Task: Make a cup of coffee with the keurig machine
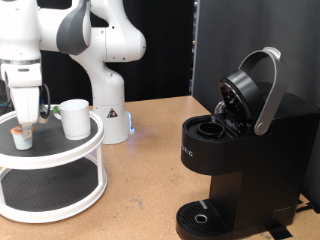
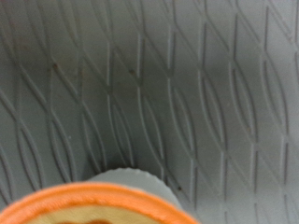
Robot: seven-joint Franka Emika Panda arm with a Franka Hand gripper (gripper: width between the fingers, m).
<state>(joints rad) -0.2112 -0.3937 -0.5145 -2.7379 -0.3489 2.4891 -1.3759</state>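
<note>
Exterior view: the gripper [image 1: 24,128] hangs straight down over the pod [image 1: 20,137] on the white stand [image 1: 60,160], at the view's left; whether its fingers clasp the pod I cannot tell. The cup [image 1: 75,118] stands just beside. The keurig [image 1: 240,150] waits, lid raised, well apart. Staying centred and vertical should suit this pickup.

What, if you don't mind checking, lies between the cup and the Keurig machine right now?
In the exterior view, the robot's white base stands on the wooden table between the cup and the Keurig machine; beyond it, bare tabletop.
</note>
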